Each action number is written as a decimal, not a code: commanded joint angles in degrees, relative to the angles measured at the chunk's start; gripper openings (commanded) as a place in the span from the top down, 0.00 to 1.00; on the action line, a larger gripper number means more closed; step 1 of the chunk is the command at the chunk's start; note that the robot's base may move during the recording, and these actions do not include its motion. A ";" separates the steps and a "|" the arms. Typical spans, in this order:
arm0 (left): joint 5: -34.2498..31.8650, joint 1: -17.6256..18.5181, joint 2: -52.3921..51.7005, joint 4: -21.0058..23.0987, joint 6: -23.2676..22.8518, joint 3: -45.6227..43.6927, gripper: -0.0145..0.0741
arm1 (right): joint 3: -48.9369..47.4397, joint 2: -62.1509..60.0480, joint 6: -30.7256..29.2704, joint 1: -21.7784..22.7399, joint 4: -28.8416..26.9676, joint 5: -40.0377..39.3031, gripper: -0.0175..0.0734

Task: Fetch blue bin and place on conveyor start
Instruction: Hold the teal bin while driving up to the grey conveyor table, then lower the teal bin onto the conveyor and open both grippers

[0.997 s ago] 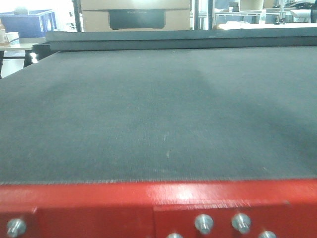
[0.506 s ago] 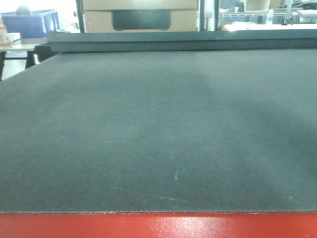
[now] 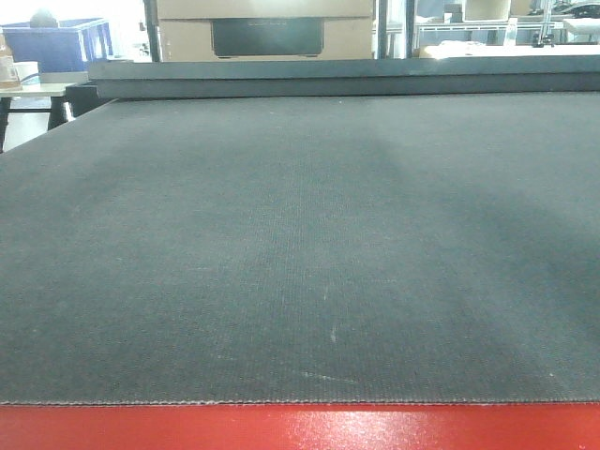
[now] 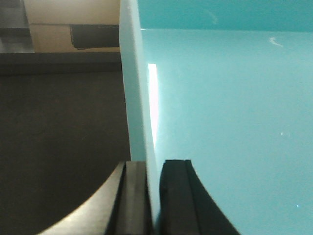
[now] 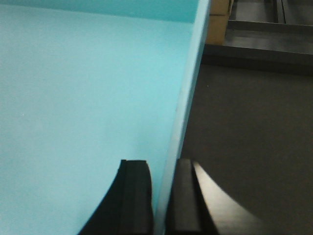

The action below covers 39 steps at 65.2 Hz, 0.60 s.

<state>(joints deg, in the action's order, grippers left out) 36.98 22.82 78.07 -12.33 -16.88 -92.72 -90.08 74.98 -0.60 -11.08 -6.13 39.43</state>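
— Between the two black fingers (image 4: 134,196) of the left claw (image 4: 154,196), what is caught?

— One side wall of the blue bin (image 4: 230,122). One finger sits outside and the other inside against the aqua plastic, both closed tight on the thin wall (its pale rim runs straight away from the camera).

— And the right claw (image 5: 160,196)?

— Much the same on the opposite wall: clamped, one finger inside the tub and one outside. The bin spans from one claw to the other, and its smooth interior fills most of both wrist views.

— Where is the bin relative to the conveyor start (image 3: 300,234)?

— Right at it. The dark grey woven surface shows just beside each gripped wall, on the outer side. Whether the bin's base touches it, I cannot tell.

— What does the front camera take in?

— That woven surface stretching away, with the red front edge strip (image 3: 300,427) along the bottom. A cardboard box (image 3: 267,28) stands beyond the far end, and a dark blue bin (image 3: 56,42) sits far back on the left.
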 commanded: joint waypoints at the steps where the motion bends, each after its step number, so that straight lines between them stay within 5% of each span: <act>1: -3.45 0.22 -0.48 0.36 0.10 -0.39 0.96 | -0.13 -0.69 -1.39 -0.02 -0.68 -3.08 0.98; 39: -3.45 0.22 -0.48 0.36 0.10 -0.39 0.96 | -0.13 -0.69 -1.39 -0.02 -0.68 -3.24 0.98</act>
<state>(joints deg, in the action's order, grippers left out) 36.98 22.82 78.07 -12.33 -16.88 -92.72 -90.08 74.98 -0.60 -11.08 -6.13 39.43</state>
